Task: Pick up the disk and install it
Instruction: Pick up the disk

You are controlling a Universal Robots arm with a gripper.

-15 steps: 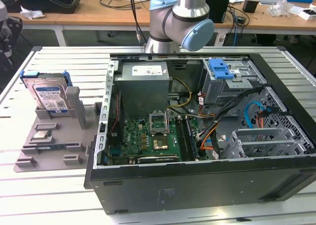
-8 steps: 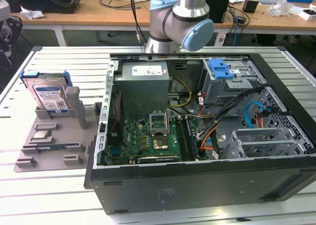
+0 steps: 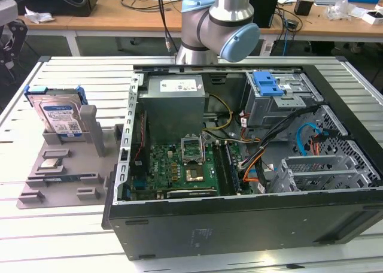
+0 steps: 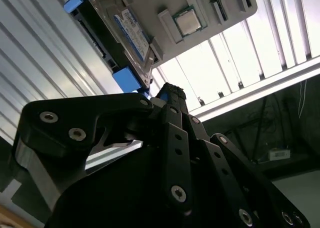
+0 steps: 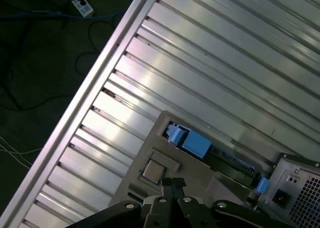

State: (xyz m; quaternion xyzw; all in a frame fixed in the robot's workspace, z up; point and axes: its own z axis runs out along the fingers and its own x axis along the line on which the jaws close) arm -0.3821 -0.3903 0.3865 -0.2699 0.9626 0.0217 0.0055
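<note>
- We see the gripper (image 4: 166, 94) in both wrist views (image 5: 173, 181). Its fingertips are drawn together with nothing between them, and it holds nothing.
- It hangs above the grey holder (image 3: 63, 186), apart from the disk (image 3: 60, 113).
- The disk sits in the holder on the slatted table (image 3: 60, 243), at the exterior view's left, outside the case (image 3: 239, 225). It leans back on one edge with its label toward the exterior camera and the blue carrier around it.
- In the second wrist view the disk (image 4: 125, 30) lies past the fingertips. In the first wrist view we see it edge-on by its blue carrier (image 5: 195, 144).
- A grey post (image 3: 90, 128) of the holder stands just beside the disk, on the case side.
- A CPU chip (image 3: 52, 163) lies flat in its own pocket of the holder, near the disk but not touching it.
- The side wall (image 3: 127, 135) of the case stands between the holder and the inside of the case.
- Inside the case are the power supply (image 3: 173, 102) and the motherboard (image 3: 179, 165).
- The drive cage (image 3: 287, 102) sits toward the exterior view's right, with a blue bracket (image 3: 267, 83) on top.
- Black and orange cables (image 3: 287, 120) run across in front of the drive cage.
- The arm (image 3: 218, 27) rises behind the case, with cluttered benches (image 3: 119, 9) beyond it.
</note>
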